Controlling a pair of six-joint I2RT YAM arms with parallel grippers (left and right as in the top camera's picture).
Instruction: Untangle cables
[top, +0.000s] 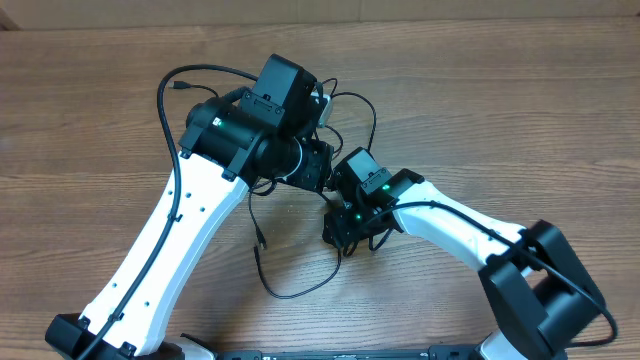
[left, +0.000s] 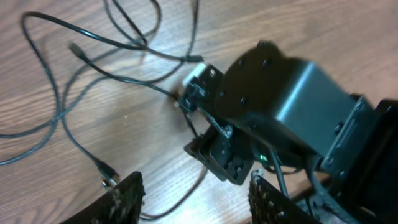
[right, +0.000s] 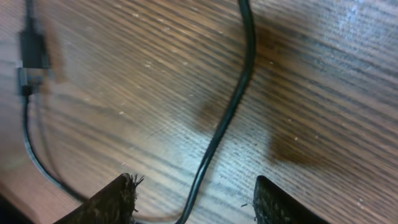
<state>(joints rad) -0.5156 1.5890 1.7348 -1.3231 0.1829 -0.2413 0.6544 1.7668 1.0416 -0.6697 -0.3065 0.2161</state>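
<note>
Right claw (right: 199, 204): fingers apart, pointing down at the tabletop (right: 323, 74). One black cable (right: 241, 87) runs from the top of the wrist view down through the gap between the fingers, nearer the middle than either pad. The pads do not appear to press it. A second thin strand with a dark plug (right: 32, 50) lies well off to the left of the claw, on the open wood.

Left claw (left: 196, 205): fingers apart, nothing between them. It hangs above the right arm's wrist housing (left: 292, 99), so the two arms sit close together at mid-table. A small camera is mounted on that housing. Thin strands fan out up and to the left of it across the wood.

Overhead: the cables (top: 290, 295) lie in loose loops around both claws, one arc at upper left by the left arm's elbow, one at upper right, and one below and between the two arms. Several strands pass under the arms and are hidden there.

Room: bare wood stretches wide to the right and to the far left of the tangle. The tabletop's far edge runs along the top of the view, well apart from the loops.
</note>
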